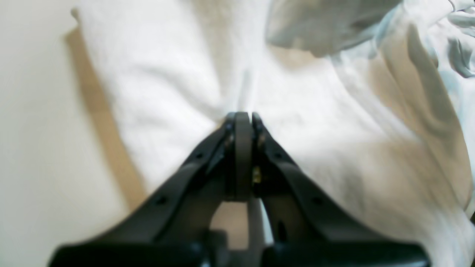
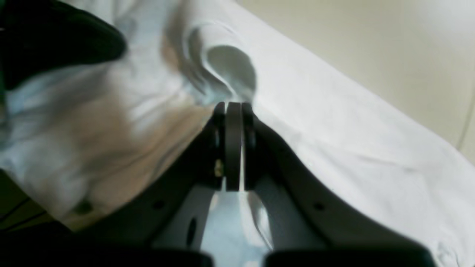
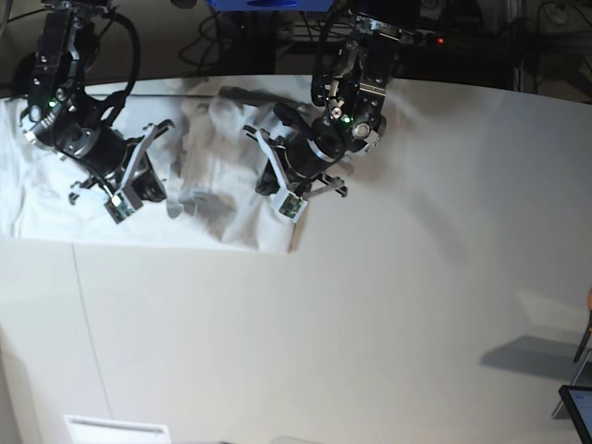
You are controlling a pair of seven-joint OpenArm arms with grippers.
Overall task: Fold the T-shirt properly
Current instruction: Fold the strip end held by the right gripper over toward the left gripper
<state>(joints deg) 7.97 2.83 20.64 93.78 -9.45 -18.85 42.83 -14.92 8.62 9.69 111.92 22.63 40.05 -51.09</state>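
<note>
The white T-shirt (image 3: 217, 199) lies wrinkled and partly bunched at the table's far left. In the base view my left gripper (image 3: 268, 174) is over its right part and my right gripper (image 3: 141, 176) over its left part. Seen from the left wrist, the left gripper (image 1: 243, 115) is shut on the T-shirt (image 1: 156, 85), and creases run into its tip. From the right wrist, the right gripper (image 2: 233, 105) is shut on nothing above the T-shirt (image 2: 334, 122), with a raised fold beyond its tip (image 2: 219, 148).
The off-white table (image 3: 370, 324) stretches to the front and right of the shirt. Cables and dark equipment (image 3: 462, 37) line the back edge. A white flat item (image 3: 116, 430) lies at the front edge, and a dark screen corner (image 3: 578, 412) shows at the lower right.
</note>
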